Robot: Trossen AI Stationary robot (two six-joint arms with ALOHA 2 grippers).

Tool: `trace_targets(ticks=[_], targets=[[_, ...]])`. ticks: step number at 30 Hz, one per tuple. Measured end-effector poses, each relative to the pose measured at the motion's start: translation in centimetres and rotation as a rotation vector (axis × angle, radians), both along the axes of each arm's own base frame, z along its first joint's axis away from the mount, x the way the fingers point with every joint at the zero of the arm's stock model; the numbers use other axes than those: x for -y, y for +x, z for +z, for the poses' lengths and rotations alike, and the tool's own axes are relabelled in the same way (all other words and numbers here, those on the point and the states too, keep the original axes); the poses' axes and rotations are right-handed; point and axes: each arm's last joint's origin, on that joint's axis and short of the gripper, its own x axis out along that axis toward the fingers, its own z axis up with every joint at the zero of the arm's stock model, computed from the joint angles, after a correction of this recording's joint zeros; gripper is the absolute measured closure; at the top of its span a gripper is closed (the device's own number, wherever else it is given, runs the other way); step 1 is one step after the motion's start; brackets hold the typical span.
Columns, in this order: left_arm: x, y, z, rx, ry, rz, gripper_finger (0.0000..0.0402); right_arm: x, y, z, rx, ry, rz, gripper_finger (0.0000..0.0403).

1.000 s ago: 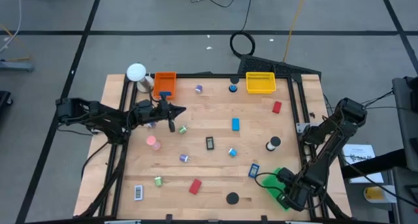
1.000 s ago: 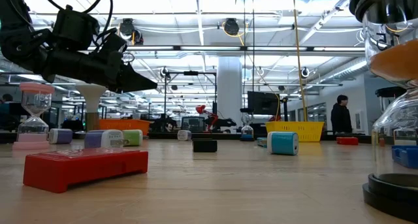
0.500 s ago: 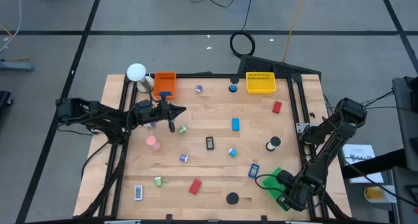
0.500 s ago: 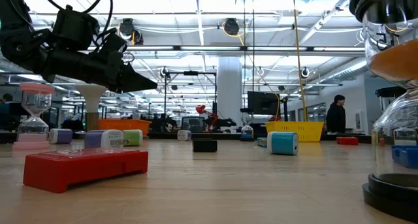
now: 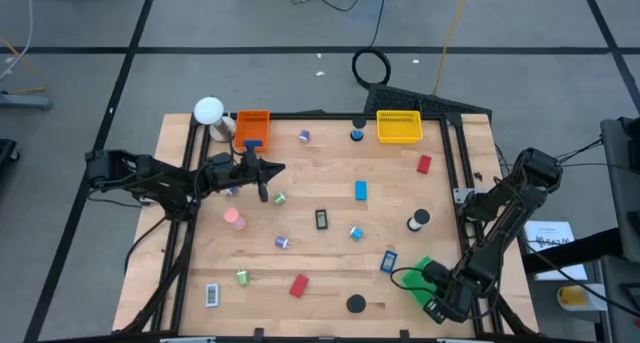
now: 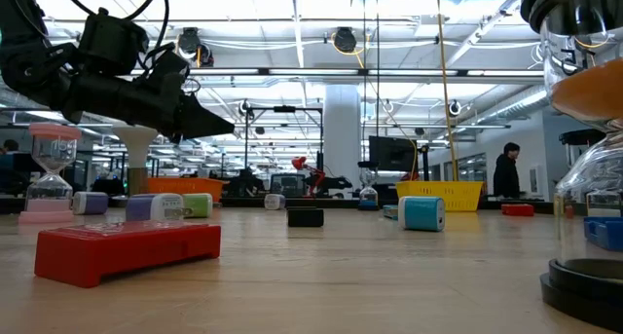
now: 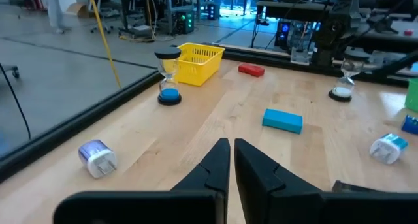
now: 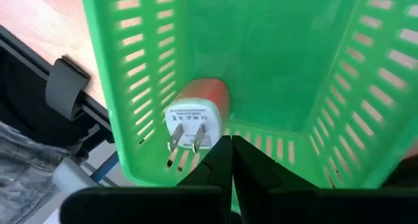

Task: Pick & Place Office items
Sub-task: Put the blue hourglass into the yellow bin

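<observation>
Small office items lie scattered on the wooden table: a blue rectangle (image 5: 360,190), a red one (image 5: 298,285), a black one (image 5: 321,219), purple (image 5: 283,242) and green (image 5: 242,277) plugs, and a black disc (image 5: 355,304). My left gripper (image 7: 231,153) hovers shut and level above the table's far left, beside the orange tray (image 5: 252,129), with nothing between its fingers. My right gripper (image 8: 230,144) is shut and points down into the green tray (image 8: 124,67) at the near right. An orange-and-white plug piece (image 8: 196,116) lies on that tray's bottom.
A yellow tray (image 5: 398,126) stands at the far right and a white ball-topped object (image 5: 208,111) at the far left corner. Small hourglasses (image 5: 418,221) stand among the items. A black frame rims the table. A person (image 6: 506,173) stands far off in the room.
</observation>
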Motion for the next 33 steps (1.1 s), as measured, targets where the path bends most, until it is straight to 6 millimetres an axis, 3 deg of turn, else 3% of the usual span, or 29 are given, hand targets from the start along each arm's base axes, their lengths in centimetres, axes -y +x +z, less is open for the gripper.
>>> trace_targets(ticks=[7, 14, 27, 30, 33], targets=[[-0.1, 0.3, 0.4, 0.011, 0.018, 0.002, 0.0396, 1.3, 0.3, 2.6, 0.030, -0.080, 0.041, 0.0403], [0.2, 0.5, 0.4, 0.003, 0.052, -0.023, 0.0391, 3.0, 1.3, 4.6, 0.350, -0.266, 0.144, 0.0403], [0.8, 0.7, 0.5, 0.000, 0.080, -0.054, 0.0382, 6.2, 5.4, 5.0, 0.778, -0.843, 0.287, 0.0403], [0.8, 0.7, 0.5, 0.000, 0.078, -0.055, 0.0388, 7.3, 6.6, 4.7, 0.821, -0.969, 0.258, 0.0403], [0.8, 0.7, 0.5, 0.001, 0.073, -0.054, 0.0398, 8.9, 8.1, 4.5, 0.788, -0.964, 0.222, 0.0403]])
